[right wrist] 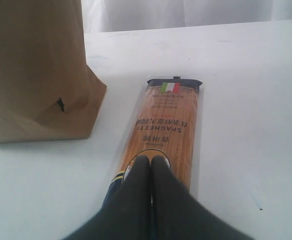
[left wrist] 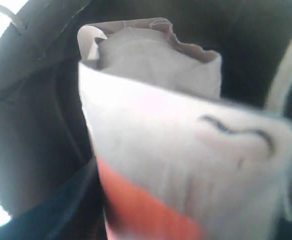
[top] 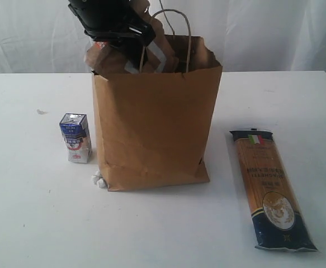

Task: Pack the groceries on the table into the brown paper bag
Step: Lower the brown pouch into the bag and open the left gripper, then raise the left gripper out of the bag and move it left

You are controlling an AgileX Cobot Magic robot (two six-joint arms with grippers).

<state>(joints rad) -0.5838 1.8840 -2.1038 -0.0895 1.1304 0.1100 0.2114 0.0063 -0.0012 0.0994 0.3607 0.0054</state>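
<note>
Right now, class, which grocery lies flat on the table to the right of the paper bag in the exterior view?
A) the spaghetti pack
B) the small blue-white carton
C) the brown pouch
A: the spaghetti pack lies flat on the white table right of the brown paper bag; the small blue-white carton stands upright on the bag's left, and the brown pouch is up at the bag's mouth.

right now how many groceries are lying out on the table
2: the small blue-white carton left of the paper bag, the long pasta pack right of it. Others may be hidden inside the bag.
</note>
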